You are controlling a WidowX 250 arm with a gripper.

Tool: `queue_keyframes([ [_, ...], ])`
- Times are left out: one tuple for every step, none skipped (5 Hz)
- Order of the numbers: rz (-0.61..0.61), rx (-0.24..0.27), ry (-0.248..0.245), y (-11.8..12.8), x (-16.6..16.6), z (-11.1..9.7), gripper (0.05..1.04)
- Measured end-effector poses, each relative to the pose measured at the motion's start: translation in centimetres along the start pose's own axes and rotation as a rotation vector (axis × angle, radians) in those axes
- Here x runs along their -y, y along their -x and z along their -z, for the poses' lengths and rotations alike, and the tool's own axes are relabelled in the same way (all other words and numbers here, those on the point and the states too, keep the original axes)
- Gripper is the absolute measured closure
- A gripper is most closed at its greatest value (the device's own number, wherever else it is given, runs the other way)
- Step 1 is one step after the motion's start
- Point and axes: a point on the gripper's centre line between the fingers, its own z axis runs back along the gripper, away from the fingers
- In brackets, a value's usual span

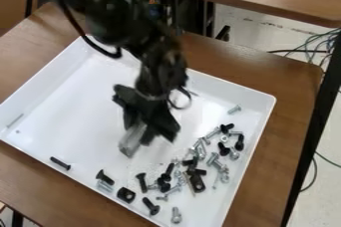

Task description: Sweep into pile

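Many screws and bolts (223, 148): lying scattered by the white tray's (43, 73) right edge, with stragglers lining its near edge.
Gripper (143, 134): hanging over the tray's middle, apparently gripping a pale tool (133, 140).
Screws and bolts' handling: probably being light, hard and slippery, rolling unevenly and calling for low, gentle pushing rather than pinching.
Pale tool's hold: its upper end is likely serving best, leaving the lower edge free for sweeping.

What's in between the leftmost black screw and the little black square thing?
In the camera view, another black screw and a silver screw lie there.
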Motion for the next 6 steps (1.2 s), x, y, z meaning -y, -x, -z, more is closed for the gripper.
queue_keyframes([
  [-0.029, -0.033, -0.054, 0.3, -4.7, 0.9, 0.723],
  [-0.103, -0.036, -0.022, 0.1, -9.0, 2.1, 0.723],
  [-0.17, -0.072, 0.059, 1.5, -11.2, 4.9, 0.723],
  [-0.192, -0.05, 0.095, 1.6, -11.7, 6.0, 0.723],
  [-0.19, -0.036, 0.133, 2.4, -11.5, 6.6, 0.674],
  [-0.179, -0.026, 0.137, 3.4, -11.3, 6.2, 0.367],
])
